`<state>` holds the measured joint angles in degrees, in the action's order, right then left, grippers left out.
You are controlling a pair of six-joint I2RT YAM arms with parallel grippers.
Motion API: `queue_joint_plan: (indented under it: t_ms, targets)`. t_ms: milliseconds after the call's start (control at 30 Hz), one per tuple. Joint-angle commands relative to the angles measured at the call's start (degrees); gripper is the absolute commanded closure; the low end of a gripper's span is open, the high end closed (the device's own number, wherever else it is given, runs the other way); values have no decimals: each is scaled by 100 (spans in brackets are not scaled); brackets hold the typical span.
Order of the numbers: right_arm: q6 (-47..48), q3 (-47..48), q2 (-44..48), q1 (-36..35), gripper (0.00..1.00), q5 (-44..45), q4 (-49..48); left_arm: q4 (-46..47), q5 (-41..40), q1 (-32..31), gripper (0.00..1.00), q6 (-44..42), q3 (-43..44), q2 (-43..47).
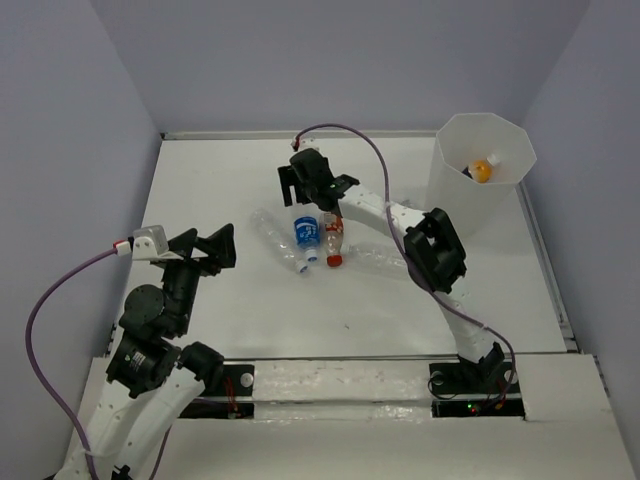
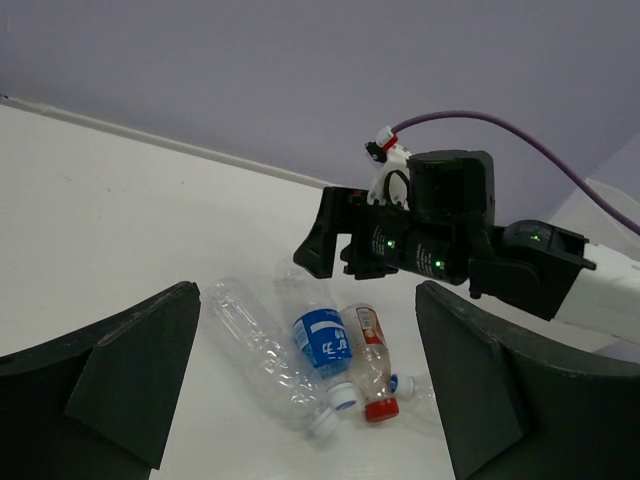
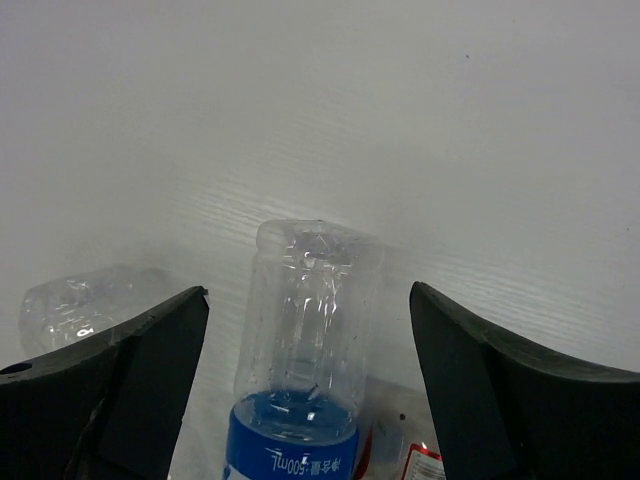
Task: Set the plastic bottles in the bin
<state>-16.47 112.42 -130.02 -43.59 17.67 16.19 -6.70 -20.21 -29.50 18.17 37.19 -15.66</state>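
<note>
— While the right arm (image 1: 385, 210) hung over the cluster, which way did the blue-labelled bottle (image 1: 305, 231) lie from its jaws?

— Just toward six o'clock of them in the top view, flat on the desk (image 1: 200, 180). The right jaws stood wide apart and held nothing. In the wrist view the bottle's clear base end lay between the two fingers (image 3: 130, 390), touched by neither.

— And its long axis?

— Roughly twelve to six, white cap at six, so the jaws straddled it across its width. I judged that a straight drop would close on the body.

— Neighbours?

— The red-capped bottle (image 1: 334, 240) lay just beside it at three o'clock, and a clear crinkled bottle (image 1: 272, 238) at nine. It was tight, so a finger could have nudged either.

— The left jaws?

— Spread wide too and empty, farther off at nine o'clock of the cluster. The right side was nearer.

— The bin (image 1: 450, 195)?

— At two o'clock of the bottles, with an orange-filled bottle (image 1: 482, 170) inside.
</note>
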Motion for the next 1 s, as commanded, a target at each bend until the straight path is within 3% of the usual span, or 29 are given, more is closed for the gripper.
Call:
queue_joint_plan:
  t_ms: [0,367,500,733,967]
  targets:
    - [-23,614,-410,0,15,10,456,230,-18,40,1,-24,43,-16]
    - [-207,1300,-1193,0,29,-80,588,239,-10,32,1,-24,43,-42]
    - [-234,1335,-1167,-52,43,60,588,239,-18,32,1,-25,34,-42]
    - [3,923,-113,-53,52,403,96,239,-1,40,1,-24,43,-95]
    - [670,-202,1960,60,55,650,-1203,239,17,40,1,-24,34,-121]
